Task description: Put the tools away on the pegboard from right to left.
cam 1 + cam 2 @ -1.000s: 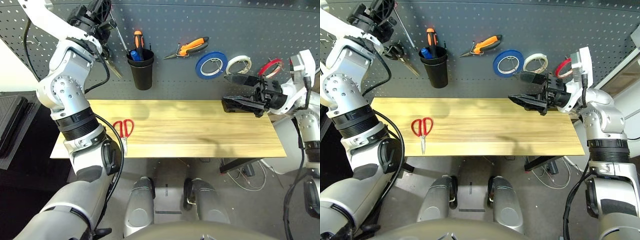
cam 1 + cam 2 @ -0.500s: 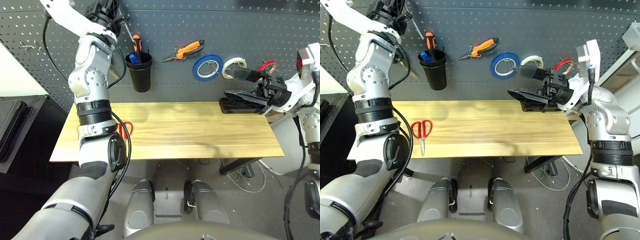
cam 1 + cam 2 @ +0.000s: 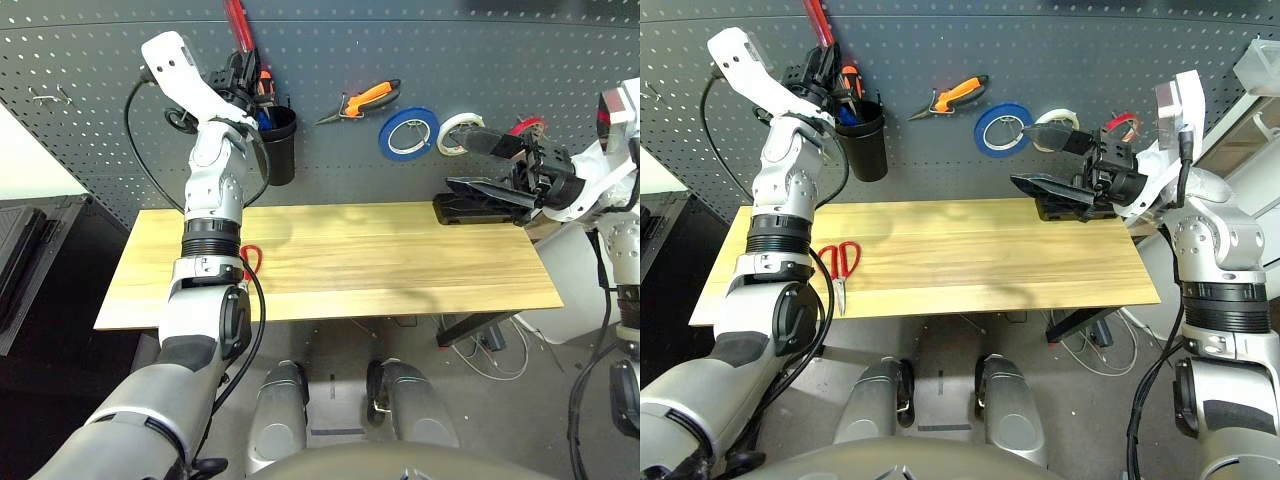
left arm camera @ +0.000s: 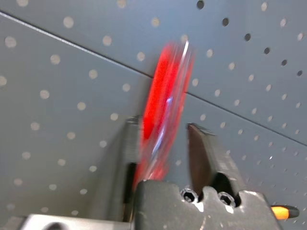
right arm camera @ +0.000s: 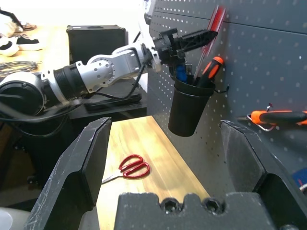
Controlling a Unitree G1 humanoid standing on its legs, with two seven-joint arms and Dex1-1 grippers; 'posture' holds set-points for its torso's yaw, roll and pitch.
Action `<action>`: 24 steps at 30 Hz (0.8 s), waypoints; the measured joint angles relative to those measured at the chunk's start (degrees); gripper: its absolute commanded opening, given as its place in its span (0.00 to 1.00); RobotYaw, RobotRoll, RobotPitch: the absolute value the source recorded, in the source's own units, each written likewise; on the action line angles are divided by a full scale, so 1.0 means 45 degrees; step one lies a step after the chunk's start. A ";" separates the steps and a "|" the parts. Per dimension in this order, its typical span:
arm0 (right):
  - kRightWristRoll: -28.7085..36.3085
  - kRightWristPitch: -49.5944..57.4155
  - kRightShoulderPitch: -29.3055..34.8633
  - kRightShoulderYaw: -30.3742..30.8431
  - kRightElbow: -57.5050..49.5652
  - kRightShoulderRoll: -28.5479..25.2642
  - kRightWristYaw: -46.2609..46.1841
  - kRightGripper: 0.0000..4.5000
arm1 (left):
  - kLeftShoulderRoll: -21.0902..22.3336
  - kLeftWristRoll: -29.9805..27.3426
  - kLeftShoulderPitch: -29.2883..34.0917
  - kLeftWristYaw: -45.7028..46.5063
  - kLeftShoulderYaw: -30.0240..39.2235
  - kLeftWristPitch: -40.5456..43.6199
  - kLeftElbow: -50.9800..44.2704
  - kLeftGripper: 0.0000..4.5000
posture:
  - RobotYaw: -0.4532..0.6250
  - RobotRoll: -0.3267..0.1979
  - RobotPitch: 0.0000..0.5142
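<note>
Here, three tape rings (image 3: 415, 131) and one pair of orange-handled pliers (image 3: 366, 98) hang upper right on the pegboard (image 3: 450, 50). One red-handled screwdriver (image 5: 207, 40) stands in the black cup (image 3: 277, 147) between the left gripper (image 5: 194, 35)'s loosened fingers. One pair of red scissors (image 3: 840, 262) lies on the desk (image 3: 400, 260), lower left. The right gripper (image 3: 470, 170)'s fingers are spread, empty.

Red-handled screwdriver (image 4: 163, 105) blurred, tip hidden.

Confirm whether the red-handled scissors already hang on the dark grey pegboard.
No: the red-handled scissors lie flat on the wooden table, below the dark grey pegboard.
</note>
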 measured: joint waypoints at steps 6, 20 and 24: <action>-0.0010 0.0000 0.0055 0.0061 0.0023 0.0172 0.0046 1.00 | 0.1048 -0.0940 0.0168 -0.0318 0.0093 0.1728 -0.3614 1.00 | 0.41 0.62 0.14; -0.2273 -0.0729 0.0189 0.2512 0.1657 0.1109 0.0718 1.00 | 0.5029 -0.8908 0.6760 -0.1549 0.1225 1.2453 -1.3388 1.00 | 0.51 0.62 0.23; -0.3339 -0.1558 0.0234 0.3246 0.1829 0.1602 0.0457 1.00 | 0.5075 -1.0214 0.9188 -0.1101 0.1351 1.3456 -1.4298 1.00 | 0.48 0.62 0.31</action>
